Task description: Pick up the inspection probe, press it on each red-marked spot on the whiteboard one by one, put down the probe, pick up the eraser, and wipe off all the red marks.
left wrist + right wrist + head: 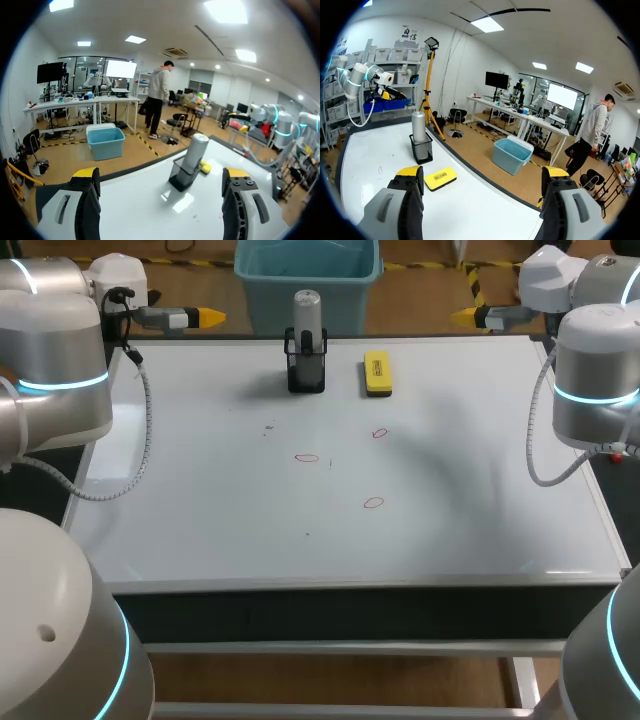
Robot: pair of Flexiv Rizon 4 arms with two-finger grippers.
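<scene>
Whiteboard (450, 530) covers my table, with three red rings (307, 457) near its middle. I see the probe (307, 312) upright in its black holder (306, 373) at the far edge, the yellow eraser (377, 373) just beside it. My left gripper (160, 175) hangs at the far left corner and my right gripper (482, 171) at the far right, both with fingers spread wide, holding nothing, well apart from the probe ahead of them.
</scene>
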